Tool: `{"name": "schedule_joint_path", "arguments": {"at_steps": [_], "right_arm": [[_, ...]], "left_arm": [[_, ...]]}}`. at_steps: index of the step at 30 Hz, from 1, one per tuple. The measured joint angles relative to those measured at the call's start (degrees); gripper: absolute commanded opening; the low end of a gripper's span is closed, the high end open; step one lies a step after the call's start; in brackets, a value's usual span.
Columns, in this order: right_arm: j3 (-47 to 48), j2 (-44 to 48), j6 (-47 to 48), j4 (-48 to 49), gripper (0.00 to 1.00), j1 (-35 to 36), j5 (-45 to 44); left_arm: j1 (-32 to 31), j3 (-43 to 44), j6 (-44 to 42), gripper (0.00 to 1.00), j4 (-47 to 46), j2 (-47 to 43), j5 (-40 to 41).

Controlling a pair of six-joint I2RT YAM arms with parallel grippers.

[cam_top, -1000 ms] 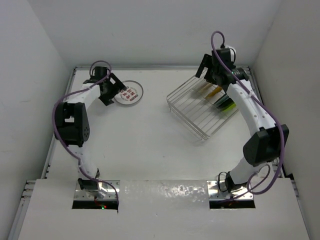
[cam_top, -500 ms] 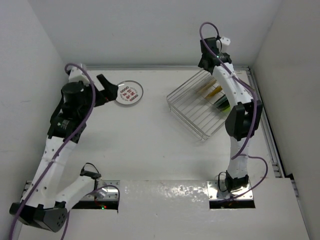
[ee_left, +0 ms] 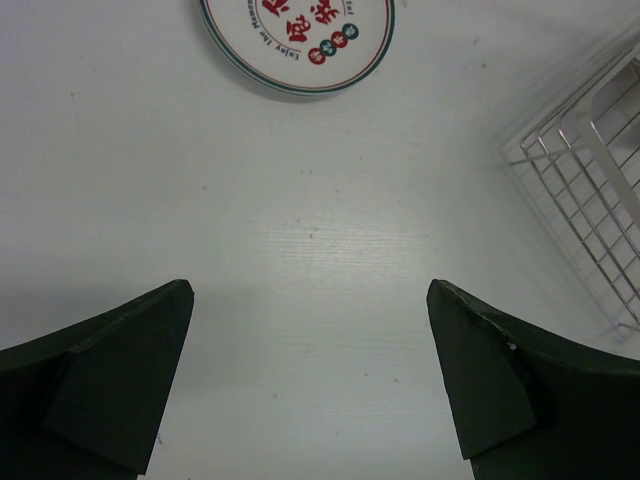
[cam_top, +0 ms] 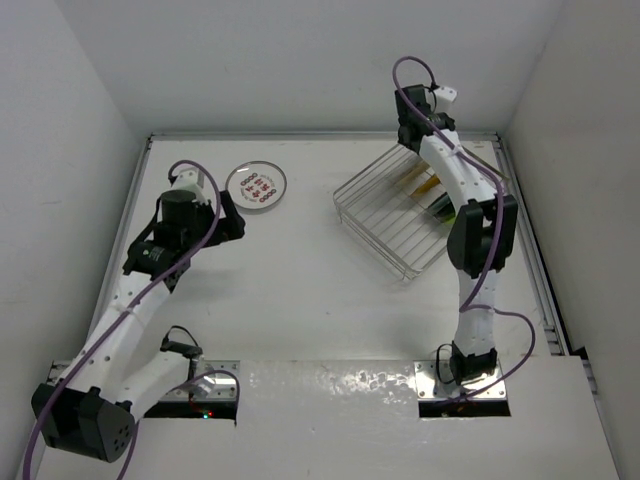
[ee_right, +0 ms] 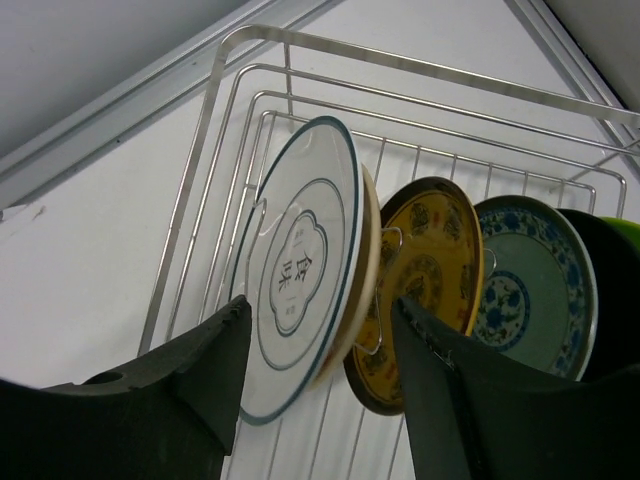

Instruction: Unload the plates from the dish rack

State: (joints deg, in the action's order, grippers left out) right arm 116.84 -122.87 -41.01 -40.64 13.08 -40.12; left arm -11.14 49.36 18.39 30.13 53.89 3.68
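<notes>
**Right gripper lined up on the first plate in the rack**

The right gripper (ee_right: 320,315) hung half-closed over the far corner of the dish rack (cam_top: 388,218). Its jaws framed the white plate with the blue rim (ee_right: 300,250), which stood first in an upright row ahead of a mustard plate (ee_right: 430,265), a teal-blue plate (ee_right: 530,290) and a black plate (ee_right: 610,310). The plates looked glazed, stiff and breakable, so they would likely slip under a light pinch and chip against the wires. The exposed rim nearest the fingers seemed the best hold, with pads flat on both faces and a lift clear of the neighbouring plate. The left gripper (ee_left: 310,300) was spread and empty above the table (ee_left: 300,220), near a printed plate (ee_left: 297,40) lying flat there
</notes>
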Motion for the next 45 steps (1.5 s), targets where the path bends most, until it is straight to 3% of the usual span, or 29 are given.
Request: {"name": "schedule_joint_path", "arguments": {"at_steps": [7,14,19,28,38,45], "right_arm": [[0.5,-3.0,-0.7,0.7,0.55,-0.2,-0.1],[0.9,-4.1,-1.9,0.7,0.36,-0.3,0.2],[2.4,-4.5,-2.8,0.4,0.16,-0.3,0.2],[2.4,-4.5,-6.6,-0.7,0.01,-1.1,-0.6],[7.3,-3.6,-8.0,-5.7,0.00,-1.2,-0.3],[5.4,5.9,-5.0,-5.8,0.00,-1.8,2.8]], "left_arm": [[0.0,0.0,-0.2,1.00,-0.7,-0.5,0.2],[0.0,0.0,-0.2,1.00,-0.7,-0.5,0.2],[0.0,0.0,-0.2,1.00,-0.7,-0.5,0.2],[0.0,0.0,-0.3,1.00,-0.7,-0.5,0.6],[0.0,0.0,-0.3,1.00,-0.7,-0.5,1.7],[0.1,0.0,0.0,1.00,-0.8,-0.6,1.6]]}}
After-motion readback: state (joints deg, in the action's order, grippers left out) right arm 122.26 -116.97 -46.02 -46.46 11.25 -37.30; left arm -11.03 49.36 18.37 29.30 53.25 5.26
